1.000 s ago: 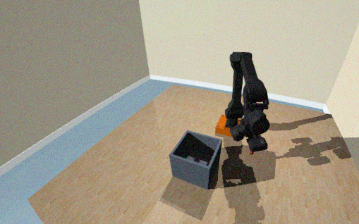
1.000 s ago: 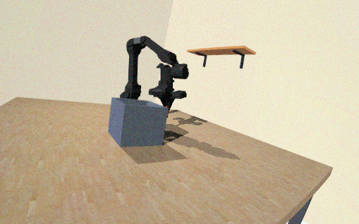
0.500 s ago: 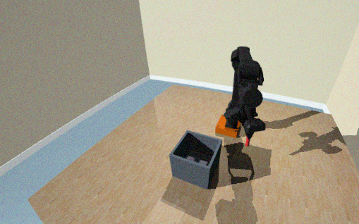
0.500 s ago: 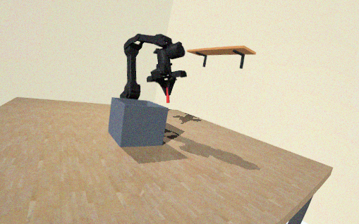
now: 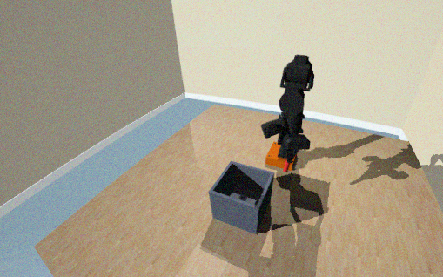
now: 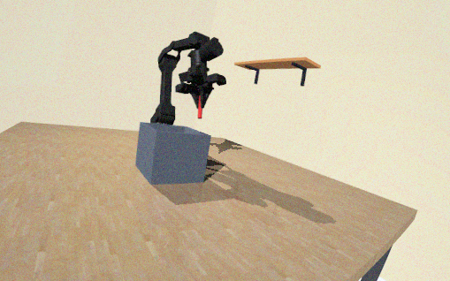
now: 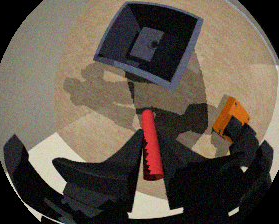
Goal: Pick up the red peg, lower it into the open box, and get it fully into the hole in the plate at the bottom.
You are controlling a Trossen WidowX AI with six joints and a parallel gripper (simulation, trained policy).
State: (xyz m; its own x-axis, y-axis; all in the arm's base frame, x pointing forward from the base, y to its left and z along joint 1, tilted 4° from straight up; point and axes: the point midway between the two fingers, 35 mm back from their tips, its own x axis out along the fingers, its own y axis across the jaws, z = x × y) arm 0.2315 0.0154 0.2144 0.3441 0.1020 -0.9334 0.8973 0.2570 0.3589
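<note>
The red peg (image 5: 286,166) (image 6: 200,110) (image 7: 151,150) is held high above the table, nearly upright in the exterior view, its lower end sticking out below the fingertips. My gripper (image 5: 288,160) (image 6: 200,104) (image 7: 149,133) is shut on it. The grey-blue open box (image 5: 234,215) (image 6: 179,155) (image 7: 179,75) stands on the table; in the wrist view it lies beyond the peg's far end, so the peg is outside and not over the opening. The plate (image 7: 141,46) with its dark hole (image 7: 153,44) shows at the box bottom in the wrist view.
An orange block (image 5: 274,157) (image 7: 229,114) sits by the arm's base. The wooden table (image 5: 119,209) (image 6: 86,212) carries shadows of the arm and box. A wall shelf (image 6: 280,64) hangs at the back right in the exterior view. The box walls stand tall around the plate.
</note>
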